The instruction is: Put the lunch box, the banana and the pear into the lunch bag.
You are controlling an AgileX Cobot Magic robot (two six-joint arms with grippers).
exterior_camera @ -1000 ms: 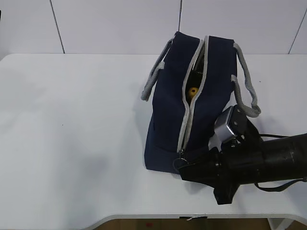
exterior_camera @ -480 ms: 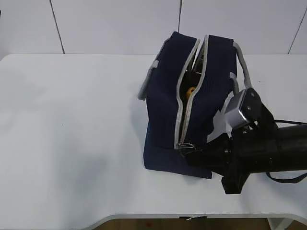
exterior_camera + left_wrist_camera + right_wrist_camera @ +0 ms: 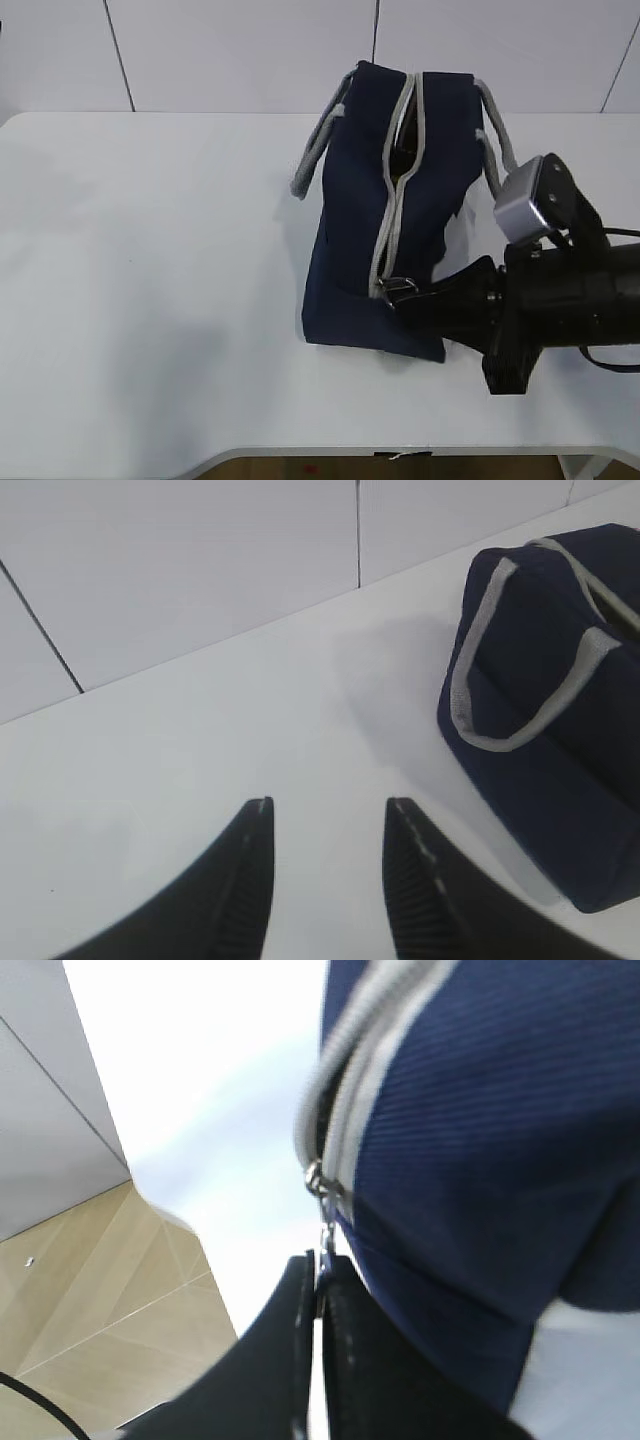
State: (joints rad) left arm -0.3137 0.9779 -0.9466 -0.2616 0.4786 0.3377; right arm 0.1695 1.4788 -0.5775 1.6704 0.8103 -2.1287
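The navy-blue lunch bag (image 3: 400, 200) stands on the white table, right of centre, its grey zipper (image 3: 390, 225) still open, its edges close together along most of their length with a narrow dark gap near the far end. My right gripper (image 3: 405, 292) is shut on the zipper's ring pull (image 3: 322, 1238) at the bag's near end. The bag also shows in the left wrist view (image 3: 550, 710), to the right of my left gripper (image 3: 325, 810), which is open and empty above bare table. The lunch box, the banana and the pear are hidden.
The grey strap handles (image 3: 318, 155) hang at both sides of the bag. The white table (image 3: 150, 280) reaches the tiled wall behind. Its front edge runs close below my right arm (image 3: 560, 300). A wooden floor (image 3: 90, 1300) shows past the table edge.
My right gripper has lifted the zipper pull and the bag's near end with it. The opening has narrowed, and the yellow fruit seen inside before is now hidden. The bag has shifted slightly.
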